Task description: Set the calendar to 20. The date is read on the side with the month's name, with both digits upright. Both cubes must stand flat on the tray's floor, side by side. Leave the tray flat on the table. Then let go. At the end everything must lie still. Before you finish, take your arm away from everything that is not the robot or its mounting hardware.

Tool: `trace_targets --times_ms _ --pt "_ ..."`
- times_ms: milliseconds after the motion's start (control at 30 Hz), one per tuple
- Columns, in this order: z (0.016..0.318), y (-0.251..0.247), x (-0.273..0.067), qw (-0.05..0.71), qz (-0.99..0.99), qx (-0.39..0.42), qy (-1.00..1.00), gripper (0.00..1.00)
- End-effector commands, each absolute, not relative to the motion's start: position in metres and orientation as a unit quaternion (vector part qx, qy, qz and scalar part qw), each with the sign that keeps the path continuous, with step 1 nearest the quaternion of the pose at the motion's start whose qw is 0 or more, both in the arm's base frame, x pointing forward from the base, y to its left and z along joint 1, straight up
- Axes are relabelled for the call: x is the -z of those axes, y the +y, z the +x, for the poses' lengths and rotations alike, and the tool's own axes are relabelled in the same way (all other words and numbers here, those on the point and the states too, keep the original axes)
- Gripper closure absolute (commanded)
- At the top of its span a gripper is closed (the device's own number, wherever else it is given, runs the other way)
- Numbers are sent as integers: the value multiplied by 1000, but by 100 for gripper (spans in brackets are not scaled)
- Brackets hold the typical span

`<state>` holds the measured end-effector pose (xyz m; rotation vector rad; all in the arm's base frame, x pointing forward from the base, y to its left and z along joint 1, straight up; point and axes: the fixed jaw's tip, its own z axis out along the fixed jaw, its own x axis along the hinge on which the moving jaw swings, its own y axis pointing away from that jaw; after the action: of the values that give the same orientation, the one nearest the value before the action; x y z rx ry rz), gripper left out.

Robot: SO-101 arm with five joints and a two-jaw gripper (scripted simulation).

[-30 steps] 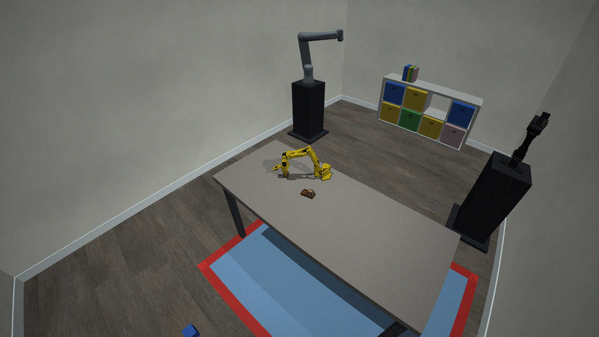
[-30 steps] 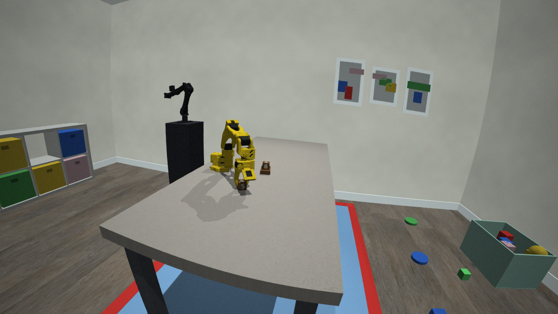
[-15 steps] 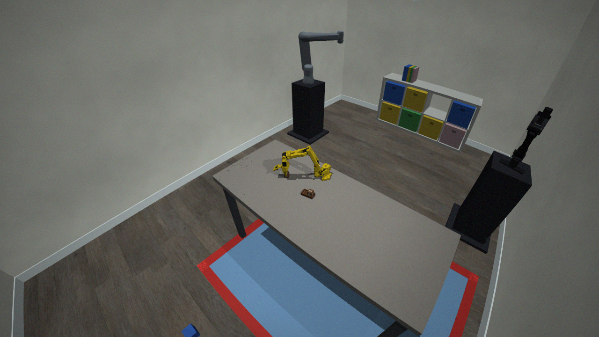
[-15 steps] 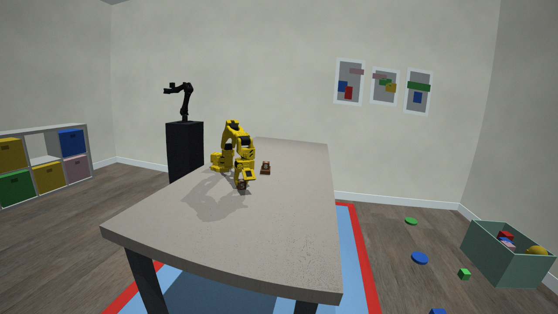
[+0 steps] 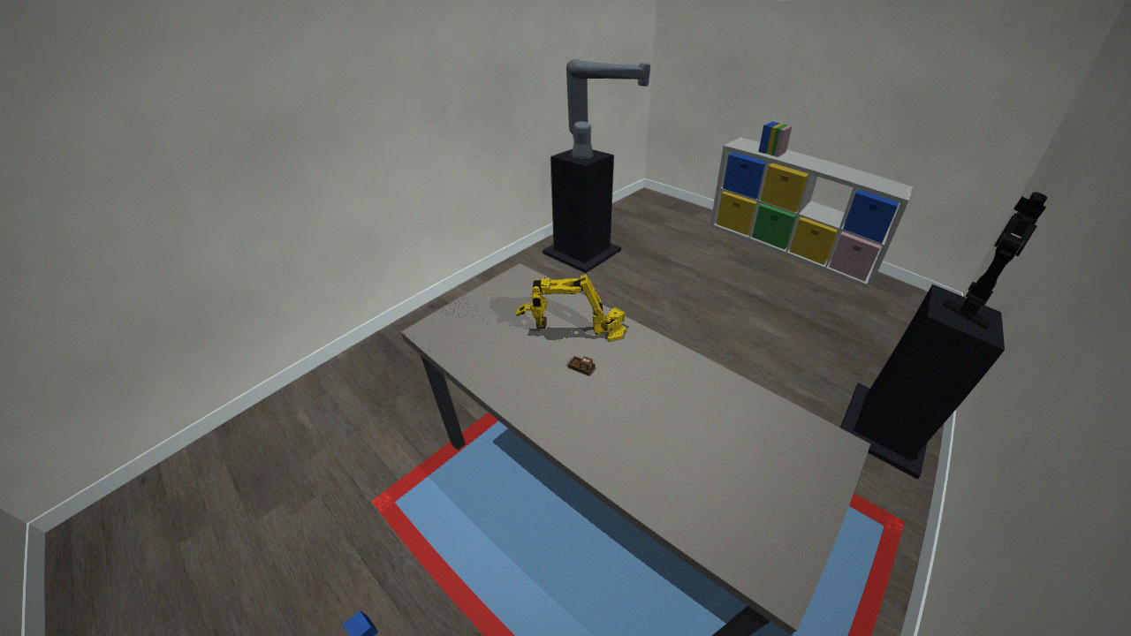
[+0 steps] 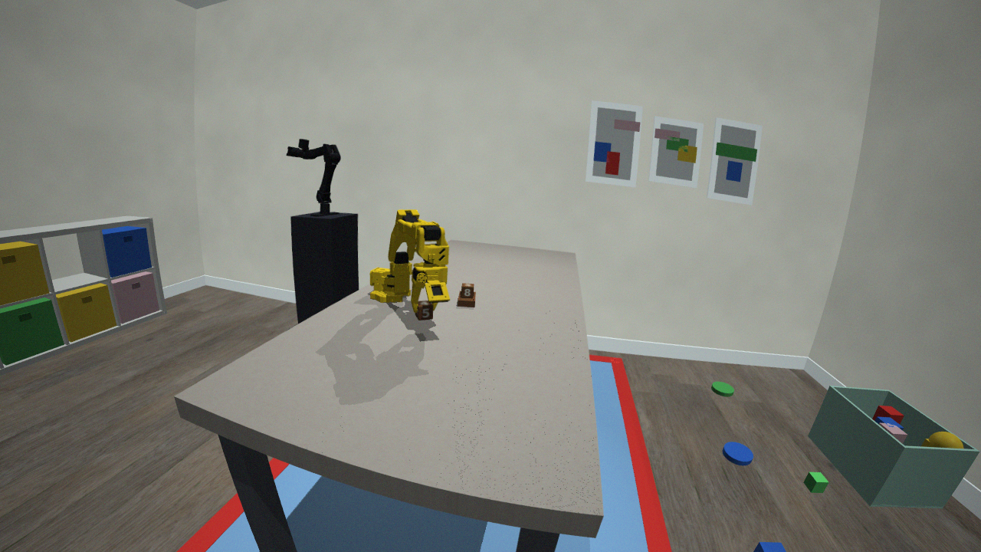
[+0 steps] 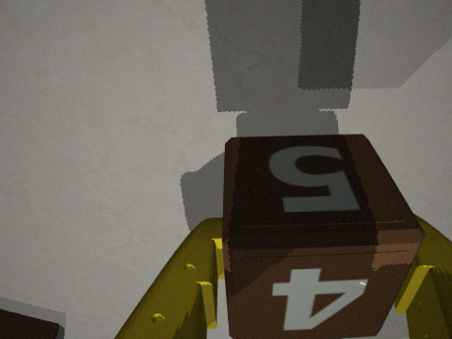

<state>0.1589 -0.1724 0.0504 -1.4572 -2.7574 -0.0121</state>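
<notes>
At the center of the exterior view, low among the yellow parts: one brown cube [image 5: 542, 322] [image 6: 424, 311] [image 7: 301, 282], digit 5 facing outward; in the wrist view, a 5 and a 4, both upside down. Around it: one gripper [image 5: 541, 322] [image 6: 424, 308] [image 7: 315, 268], fingers closed on two opposite sides of the cube, holding it. To the right of and beyond it in the exterior view: one tray [image 5: 580, 371] [image 6: 466, 302], a second cube [image 5: 586, 363] [image 6: 467, 291] in it, digit 8 showing. Governing relation: tray apart from the held cube, toward lower right in the top view, its long side slanting down to the right; the coming carry probably runs that way, with a turn of the cube still to be settled. Bearing both: one table [image 5: 671, 411] [image 6: 507, 412].

Cube marked 5 [image 5: 542, 322] [image 6: 424, 312] [image 7: 301, 231] lifted by tool [image 5: 541, 321] [image 6: 426, 307] [image 7: 315, 264], black arm's [image 5: 1002, 257] [image 6: 329, 177] end higher
</notes>
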Motion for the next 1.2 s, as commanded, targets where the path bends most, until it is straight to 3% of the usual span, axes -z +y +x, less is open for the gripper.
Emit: trace_targets --times_ms 0,1167 --pt "166 -176 -75 -28 -466 -11 -884 100" --pt "172 -171 -76 -31 -451 -11 -892 100"
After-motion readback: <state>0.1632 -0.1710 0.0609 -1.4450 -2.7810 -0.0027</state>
